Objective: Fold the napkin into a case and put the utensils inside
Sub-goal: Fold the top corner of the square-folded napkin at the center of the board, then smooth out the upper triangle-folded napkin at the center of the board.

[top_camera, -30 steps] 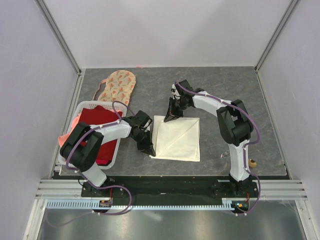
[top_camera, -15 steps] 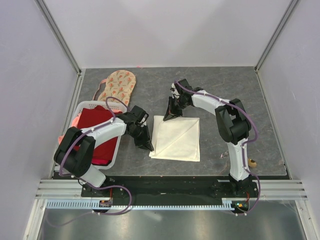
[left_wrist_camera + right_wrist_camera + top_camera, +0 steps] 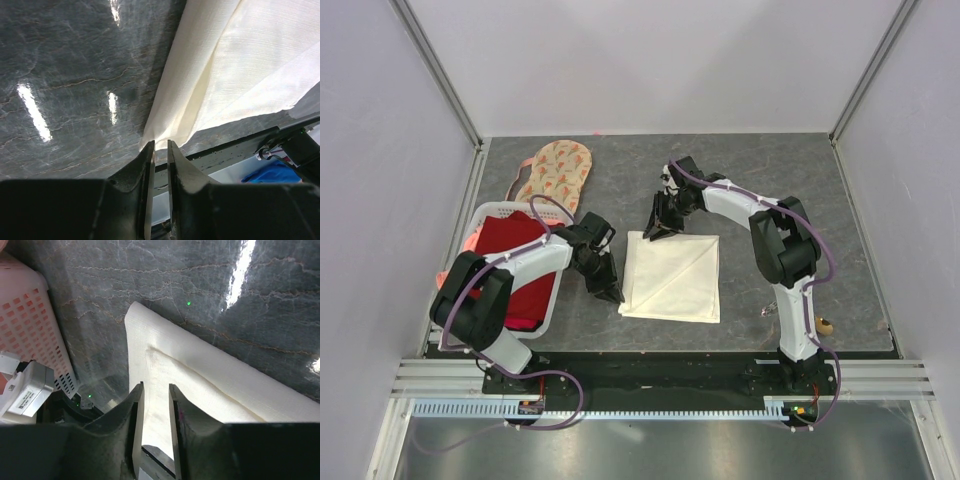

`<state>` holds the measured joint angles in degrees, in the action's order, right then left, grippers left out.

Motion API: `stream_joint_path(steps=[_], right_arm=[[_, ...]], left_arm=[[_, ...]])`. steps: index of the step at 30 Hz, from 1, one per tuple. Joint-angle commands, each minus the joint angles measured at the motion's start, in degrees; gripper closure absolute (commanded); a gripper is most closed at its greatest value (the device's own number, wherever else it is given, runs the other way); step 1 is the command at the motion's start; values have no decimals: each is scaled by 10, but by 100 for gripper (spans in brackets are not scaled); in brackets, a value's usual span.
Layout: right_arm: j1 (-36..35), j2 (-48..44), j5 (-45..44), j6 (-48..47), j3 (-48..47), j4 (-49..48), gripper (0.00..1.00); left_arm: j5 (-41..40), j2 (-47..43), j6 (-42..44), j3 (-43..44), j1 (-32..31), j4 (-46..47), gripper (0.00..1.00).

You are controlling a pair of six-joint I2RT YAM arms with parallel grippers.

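Between the two arms, on the dark marbled table [image 3: 770, 180]: the napkin [image 3: 672, 277]. Lies flat as a squarish, layered cream-white shape, not yet a narrow case, and shows one diagonal fold line from the far right corner to the near left corner. At that near left corner: the left tool [image 3: 617, 297], tilted down toward the table. Stands slightly apart, going by the left wrist view, with only a thin slit between the fingers [image 3: 137, 172] and nothing in the slit; meets the cloth's pointed corner right at the tips (touching or just short of it, cannot tell). At the far left corner: the right tool [image 3: 655, 232], coming in from the far right. Stands over the cloth with a plain gap between its two dark fingers, apart rather than clamped; through the gap, cream weave and a soft raised ridge running away toward the corner. Left of the napkin, apart from it: a white lattice basket [image 3: 490, 213] holding a red cloth [image 3: 515, 255]. Beyond the basket, flat on the table: a peach floral-print cloth [image 3: 557, 170]. Near the right arm's base, by the table's near edge: a small round tan thing [image 3: 827, 325] (too small to name).
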<state>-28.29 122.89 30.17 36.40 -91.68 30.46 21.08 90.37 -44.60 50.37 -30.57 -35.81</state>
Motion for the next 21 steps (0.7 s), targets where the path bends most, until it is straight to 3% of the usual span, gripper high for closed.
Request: stream_joint_path(steps=[1, 4, 8, 16, 21], right_arm=[[-1, 20, 11, 2, -25, -2, 62], [-1, 24, 16, -1, -31, -2, 54], [-4, 27, 9, 1, -39, -2, 52], [-31, 35, -55, 47, -56, 5, 60], [-60, 40, -145, 60, -82, 44, 62]], left_arm=[[-4, 0, 9, -10, 2, 10, 78], [-2, 0, 9, -13, 2, 12, 79], [4, 0, 8, -20, 2, 18, 80], [13, 21, 8, -28, 2, 34, 88], [22, 31, 8, -30, 2, 46, 90]])
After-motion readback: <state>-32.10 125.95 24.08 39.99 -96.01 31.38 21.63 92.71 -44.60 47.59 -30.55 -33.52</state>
